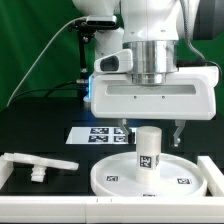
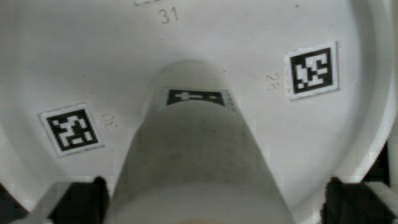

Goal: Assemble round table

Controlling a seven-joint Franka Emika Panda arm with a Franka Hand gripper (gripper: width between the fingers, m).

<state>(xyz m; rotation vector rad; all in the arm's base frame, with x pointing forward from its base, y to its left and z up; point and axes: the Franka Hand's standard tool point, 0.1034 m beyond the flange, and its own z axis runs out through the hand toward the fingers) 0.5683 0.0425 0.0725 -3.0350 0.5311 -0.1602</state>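
The gripper [image 1: 150, 131] hangs straight over the round disc [image 1: 105, 168], its two fingers [image 1: 121, 128] spread wide on either side of the short leg [image 1: 148, 150], which stands upright near the middle of the disc. In the exterior view the fingertips reach about level with the top of the leg, and nothing is clamped between them. The wrist view shows dark tips flanking the leg, one just beside its wall and the other with a clearer gap. Square tags [image 2: 311, 71] lie flat on the disc around the foot of the leg, and the raised rim runs well outside them, leaving a bare white ring all round. The T-shaped foot piece [image 1: 35, 162] lies on the black table [image 1: 40, 120] toward the exterior view's left, well apart from the disc's edge. The marker board [image 1: 95, 135] lies behind the disc, close to its far rim and partly hidden by one finger.
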